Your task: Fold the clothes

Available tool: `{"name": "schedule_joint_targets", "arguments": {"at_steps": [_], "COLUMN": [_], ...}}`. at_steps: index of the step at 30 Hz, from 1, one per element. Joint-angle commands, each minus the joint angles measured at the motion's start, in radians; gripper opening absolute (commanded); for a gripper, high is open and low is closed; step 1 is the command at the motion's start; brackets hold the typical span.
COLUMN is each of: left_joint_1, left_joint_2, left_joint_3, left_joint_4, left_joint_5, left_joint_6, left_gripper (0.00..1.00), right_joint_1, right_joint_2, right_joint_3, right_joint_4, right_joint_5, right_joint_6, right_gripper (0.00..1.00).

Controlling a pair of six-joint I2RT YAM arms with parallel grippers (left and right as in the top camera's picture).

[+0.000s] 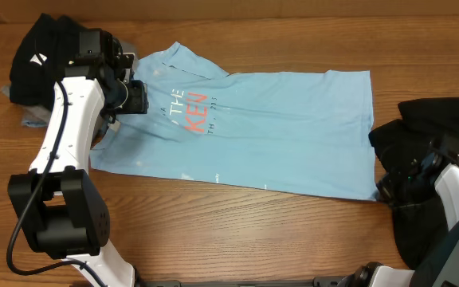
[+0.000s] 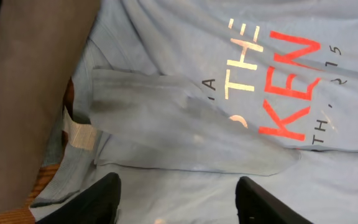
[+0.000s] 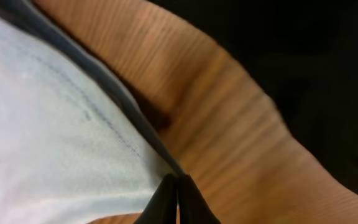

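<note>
A light blue T-shirt (image 1: pixel 277 127) with red and white lettering lies spread flat on the wooden table, collar to the left. My left gripper (image 1: pixel 138 96) hovers over its left sleeve and chest. In the left wrist view that gripper (image 2: pixel 179 186) stands open over blue fabric, nothing between its fingers, and the sleeve (image 2: pixel 166 124) lies folded in beside the lettering. My right gripper (image 1: pixel 381 190) is at the shirt's near right hem corner. In the right wrist view it (image 3: pixel 178 180) is shut, the T-shirt (image 3: pixel 42 124) corner pinched at its tips.
A black garment (image 1: pixel 42 56) is piled at the back left, over a grey one (image 1: pixel 22 119). Another black garment (image 1: pixel 433 131) lies heaped at the right edge, close behind the right arm. Bare wood (image 1: pixel 253 231) runs along the front of the table.
</note>
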Motion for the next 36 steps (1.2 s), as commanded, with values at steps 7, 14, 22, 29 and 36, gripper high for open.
{"name": "schedule_joint_targets", "arguments": {"at_steps": [7, 14, 22, 29, 36], "left_joint_1": [-0.002, 0.002, 0.084, 0.160, 0.161], "left_joint_2": [0.003, 0.002, 0.002, 0.003, 0.003], "left_joint_3": [0.020, 0.021, -0.132, -0.335, -0.383], "left_joint_4": [-0.067, -0.237, -0.237, -0.012, 0.077], "left_joint_5": [-0.009, -0.107, -0.153, -0.143, -0.154], "left_joint_6": [0.047, -0.053, -0.175, -0.164, -0.164], "left_gripper": [0.69, 0.70, 0.58, 0.68, 0.65], "right_joint_1": [-0.005, 0.004, 0.031, 0.047, 0.046], "right_joint_2": [-0.012, -0.032, -0.049, -0.049, -0.049], "right_joint_3": [0.063, 0.218, 0.229, 0.076, -0.082], "right_joint_4": [-0.003, -0.028, -0.124, -0.093, 0.045], "right_joint_5": [-0.002, -0.291, -0.316, -0.214, -0.215], "right_joint_6": [0.016, -0.138, -0.145, -0.043, 0.047], "right_gripper": [0.27, 0.35, 0.34, 0.45, 0.46]}}
